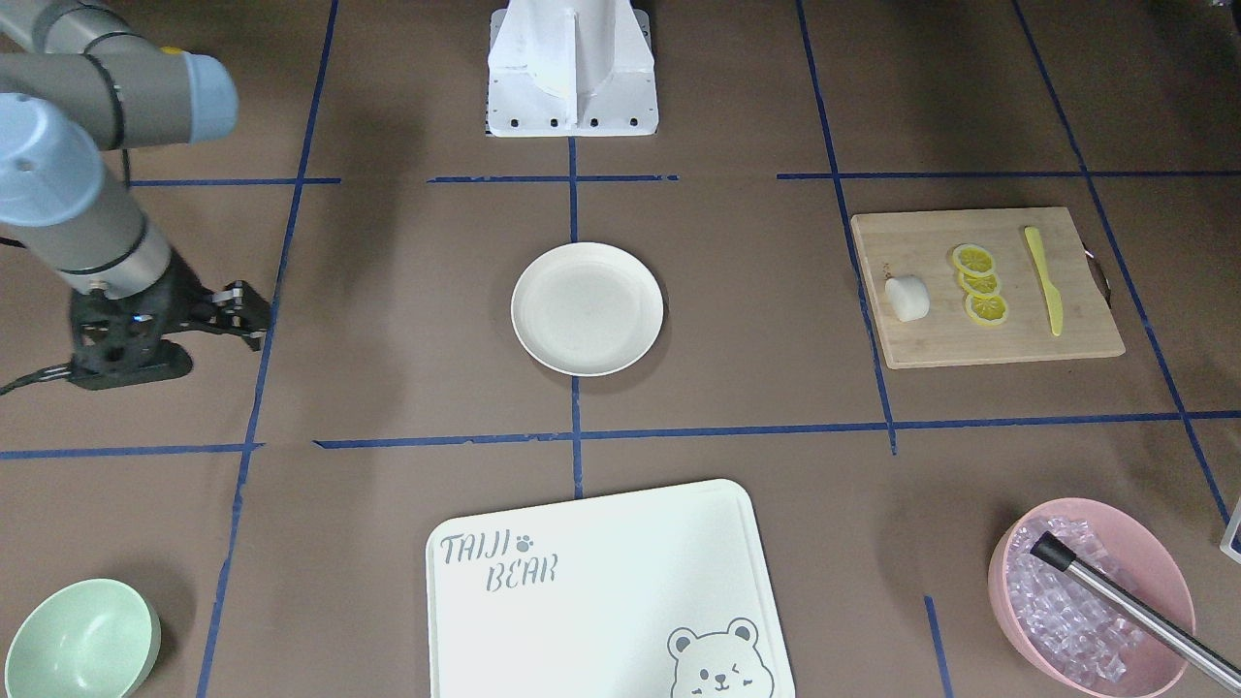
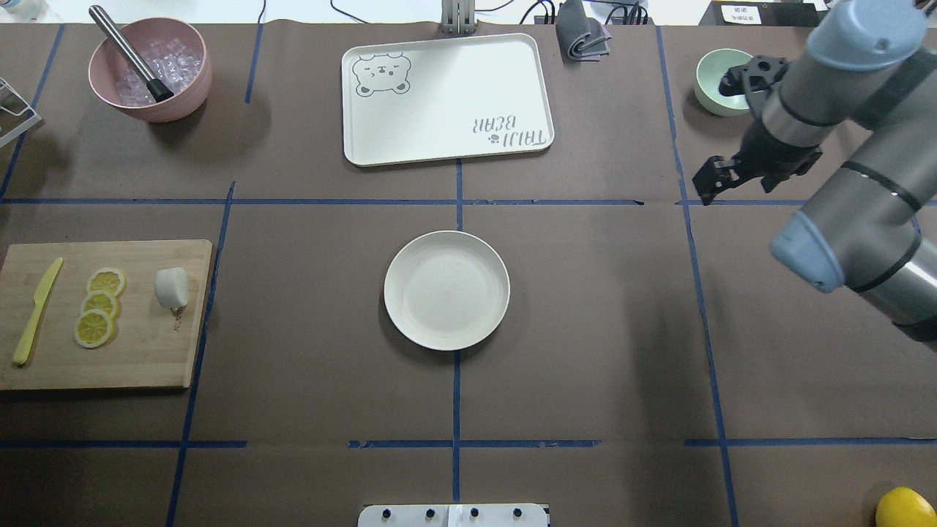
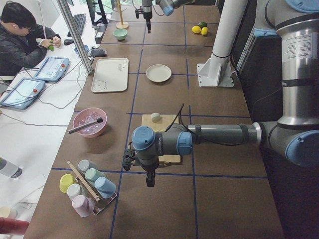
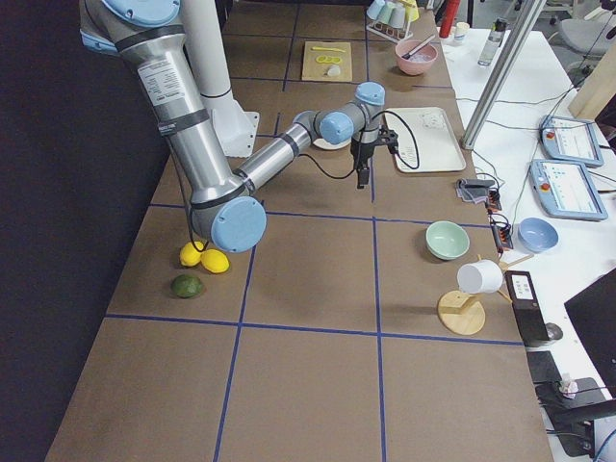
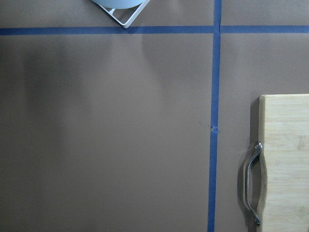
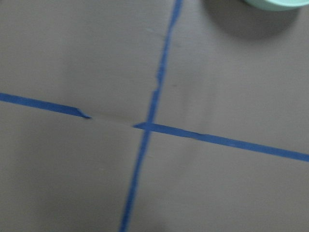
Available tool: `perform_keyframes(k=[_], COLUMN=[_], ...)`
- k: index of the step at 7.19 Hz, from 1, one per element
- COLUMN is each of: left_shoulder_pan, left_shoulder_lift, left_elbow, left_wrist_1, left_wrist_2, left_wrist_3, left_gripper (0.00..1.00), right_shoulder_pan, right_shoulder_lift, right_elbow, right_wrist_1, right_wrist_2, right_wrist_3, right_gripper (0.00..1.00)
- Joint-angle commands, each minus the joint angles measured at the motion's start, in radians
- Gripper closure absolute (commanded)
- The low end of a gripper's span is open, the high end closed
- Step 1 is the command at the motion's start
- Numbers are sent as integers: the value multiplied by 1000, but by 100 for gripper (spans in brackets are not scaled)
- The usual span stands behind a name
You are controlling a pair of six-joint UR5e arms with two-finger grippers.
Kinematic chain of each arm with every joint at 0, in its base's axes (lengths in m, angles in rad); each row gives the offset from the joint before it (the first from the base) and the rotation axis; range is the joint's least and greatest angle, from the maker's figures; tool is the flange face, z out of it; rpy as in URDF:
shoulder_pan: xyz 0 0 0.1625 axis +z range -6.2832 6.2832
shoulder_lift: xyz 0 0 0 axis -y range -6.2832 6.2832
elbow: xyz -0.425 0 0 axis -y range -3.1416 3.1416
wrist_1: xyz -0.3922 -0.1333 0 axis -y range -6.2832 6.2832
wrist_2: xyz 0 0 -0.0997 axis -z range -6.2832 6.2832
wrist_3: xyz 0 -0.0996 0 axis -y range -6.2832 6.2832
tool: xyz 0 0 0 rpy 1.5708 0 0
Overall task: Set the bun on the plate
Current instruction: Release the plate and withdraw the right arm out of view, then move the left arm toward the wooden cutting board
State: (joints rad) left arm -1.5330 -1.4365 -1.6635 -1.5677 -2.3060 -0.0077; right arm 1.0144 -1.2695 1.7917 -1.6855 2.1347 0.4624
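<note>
- Your bun (image 1: 907, 298) lies on the board (image 1: 989, 344), at the end of the board nearest the plate, on the robot's left side of the table. Neither arm touches it.
- Just beside the bun you see three overlapping lemon slices (image 1: 979, 283). Beyond them a yellow knife (image 1: 1045, 281) lies flat on the same board.
- The plate (image 1: 588, 308) sits at the middle of the table, on a blue tape line, well apart from the bun.
- Your left gripper (image 3: 149, 181) hangs fingers down over the brown table, just off the board's end away from the plate. Its wrist camera looks down on the metal handle (image 5: 253, 183) at that end. It shows only in the side view, so you cannot tell whether its fingers are spread or together.
- Your right gripper (image 1: 257, 315) hangs over a tape crossing (image 6: 147, 126) on the other side of the plate, well apart from both plate and bun. The rim of the green bowl (image 2: 714, 80) shows at the top of its wrist view. Its fingers stand wide open.
- On the operators' side a white tray (image 1: 601, 591) with a bear drawing lies opposite the plate.
- The pink bowl (image 1: 999, 582) holds clear ice (image 1: 1057, 611), and a metal rod (image 1: 1125, 606) leans in it.
</note>
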Motion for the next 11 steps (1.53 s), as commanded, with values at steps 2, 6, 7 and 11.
perform_keyframes(k=[2,6,7,11], left_shoulder_pan=[1,19,25,126], left_shoulder_lift=[1,-12,-15,-173], left_elbow=[1,-7,-9,-10], left_wrist_1=[0,-14,-50,-219], left_wrist_2=[0,-6,-9,-23], left_wrist_3=[0,2,0,-87], left_gripper=[0,0,0,0], right_shoulder_pan=[310,524,524,524], right_shoulder_lift=[-270,-464,-461,-462], right_elbow=[8,6,6,5], right_wrist_1=[4,6,6,6], right_wrist_2=[33,102,103,125], right_wrist_3=[-566,-666,-660,-662], right_gripper=[0,0,0,0])
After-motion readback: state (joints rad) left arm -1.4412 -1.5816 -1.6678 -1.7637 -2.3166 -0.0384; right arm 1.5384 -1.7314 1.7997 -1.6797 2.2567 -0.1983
